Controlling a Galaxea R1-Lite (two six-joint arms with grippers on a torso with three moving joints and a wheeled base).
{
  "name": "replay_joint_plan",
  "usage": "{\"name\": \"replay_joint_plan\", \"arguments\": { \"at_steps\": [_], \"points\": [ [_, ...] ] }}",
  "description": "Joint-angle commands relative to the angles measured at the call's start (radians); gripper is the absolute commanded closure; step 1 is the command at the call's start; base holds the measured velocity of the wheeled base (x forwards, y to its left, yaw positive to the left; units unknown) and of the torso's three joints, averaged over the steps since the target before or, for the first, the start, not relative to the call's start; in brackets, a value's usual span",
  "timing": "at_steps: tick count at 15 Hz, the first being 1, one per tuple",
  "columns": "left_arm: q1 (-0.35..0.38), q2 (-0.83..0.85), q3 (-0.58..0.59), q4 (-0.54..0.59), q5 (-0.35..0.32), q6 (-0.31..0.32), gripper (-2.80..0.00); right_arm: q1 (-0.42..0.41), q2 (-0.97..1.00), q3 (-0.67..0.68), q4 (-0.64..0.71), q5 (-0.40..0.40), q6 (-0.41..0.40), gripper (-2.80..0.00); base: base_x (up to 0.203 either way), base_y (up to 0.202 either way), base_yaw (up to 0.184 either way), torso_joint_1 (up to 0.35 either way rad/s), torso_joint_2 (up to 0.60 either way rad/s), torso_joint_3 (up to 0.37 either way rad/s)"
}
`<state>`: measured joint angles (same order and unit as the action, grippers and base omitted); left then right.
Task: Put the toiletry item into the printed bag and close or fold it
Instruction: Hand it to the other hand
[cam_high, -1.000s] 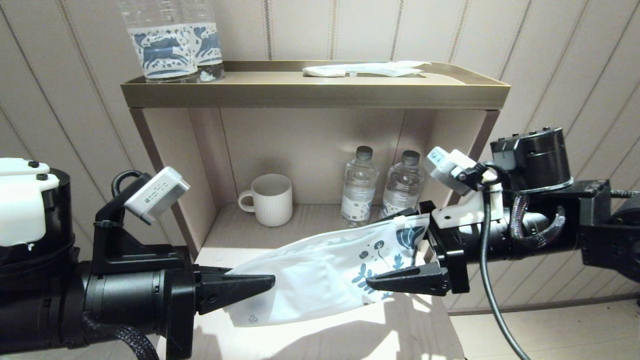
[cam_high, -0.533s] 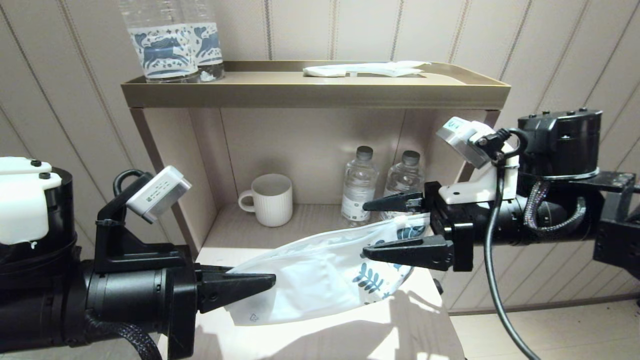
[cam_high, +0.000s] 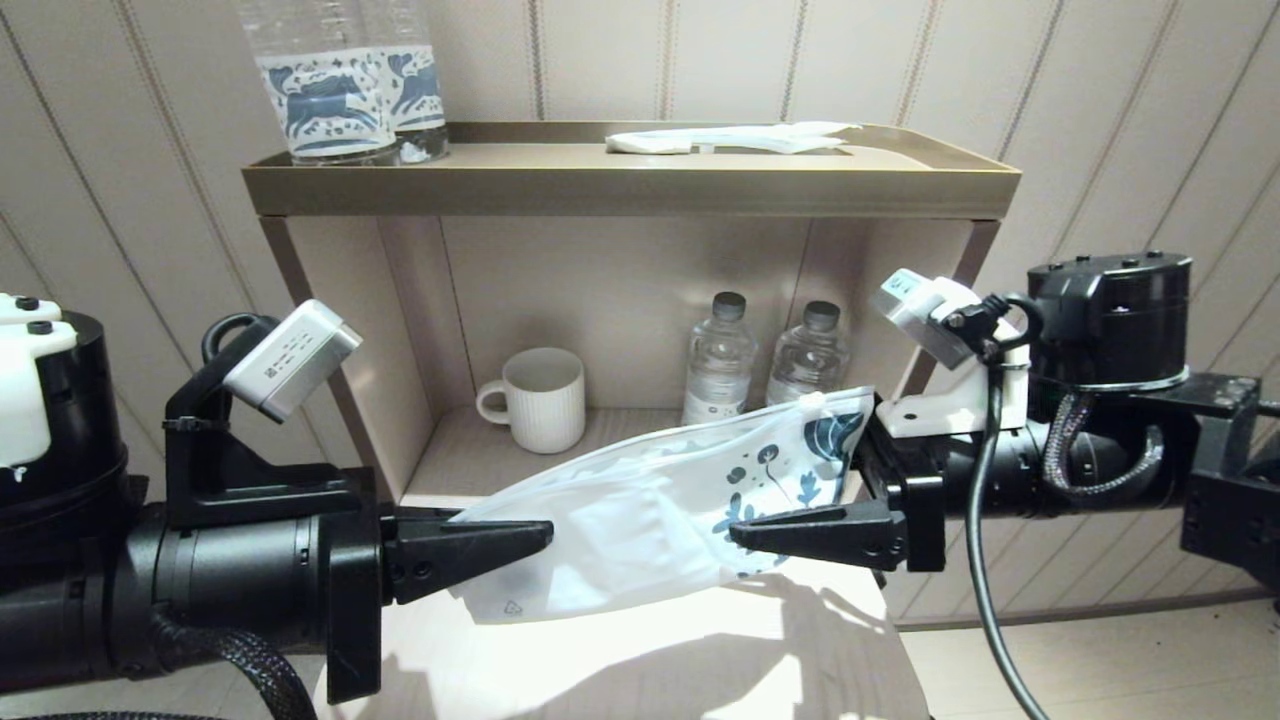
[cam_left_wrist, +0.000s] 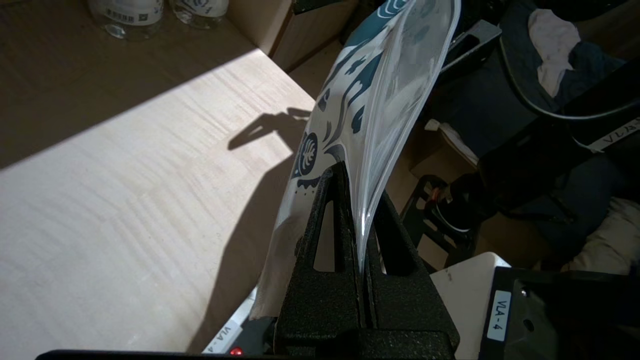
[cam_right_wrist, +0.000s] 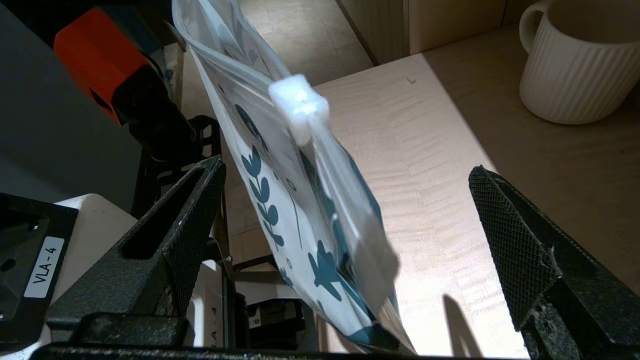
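Note:
The printed bag (cam_high: 640, 510), a white pouch with teal leaf motifs, hangs stretched above the pale table (cam_high: 640, 665). My left gripper (cam_high: 545, 537) is shut on its plain end, and in the left wrist view the bag (cam_left_wrist: 370, 100) rises from the closed left gripper (cam_left_wrist: 359, 200). My right gripper (cam_high: 745, 490) is open around the printed end; its far finger is hidden behind the pouch. In the right wrist view the bag (cam_right_wrist: 280, 200) with its white slider (cam_right_wrist: 299, 105) hangs between the wide-apart fingers of the right gripper (cam_right_wrist: 347, 170), touching neither. A whiter flat shape (cam_high: 625, 535) shows through the pouch.
A shelf unit stands behind. Its top tray (cam_high: 630, 185) holds two large bottles with blue-printed labels (cam_high: 335, 95) and a plain white flat packet (cam_high: 730, 138). The niche below holds a ribbed white mug (cam_high: 540, 398) and two small water bottles (cam_high: 718, 370).
The right gripper rose with its fingers spread and has now come back down around the bag's printed end. That end has lifted. The left arm shifted slightly, still holding.

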<state>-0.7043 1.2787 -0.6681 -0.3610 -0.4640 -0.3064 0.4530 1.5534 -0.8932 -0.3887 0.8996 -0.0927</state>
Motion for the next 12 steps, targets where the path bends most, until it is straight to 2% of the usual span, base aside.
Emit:
{"name": "replay_joint_plan", "arguments": {
  "at_steps": [1, 10, 11, 12],
  "points": [
    [0.0, -0.014, 0.011, -0.003, -0.004, -0.002, 0.0, 0.001, 0.0, -0.008, -0.004, 0.005, 0.02, -2.8, 0.0, 0.0, 0.0, 0.0, 0.0, 0.0],
    [0.0, 0.001, 0.007, -0.003, -0.022, -0.003, 0.0, 0.004, -0.003, -0.029, -0.007, 0.007, 0.035, -2.8, 0.0, 0.0, 0.0, 0.0, 0.0, 0.0],
    [0.0, 0.001, 0.009, -0.003, -0.024, -0.003, 0.0, 0.003, -0.007, -0.027, -0.011, 0.001, 0.034, 0.0, 0.0, 0.0, 0.0, 0.0, 0.0, 0.0],
    [0.0, 0.001, 0.012, -0.003, -0.025, -0.002, 0.0, 0.004, -0.009, -0.027, -0.018, -0.022, 0.036, 0.0, 0.0, 0.0, 0.0, 0.0, 0.0, 0.0]
  ]
}}
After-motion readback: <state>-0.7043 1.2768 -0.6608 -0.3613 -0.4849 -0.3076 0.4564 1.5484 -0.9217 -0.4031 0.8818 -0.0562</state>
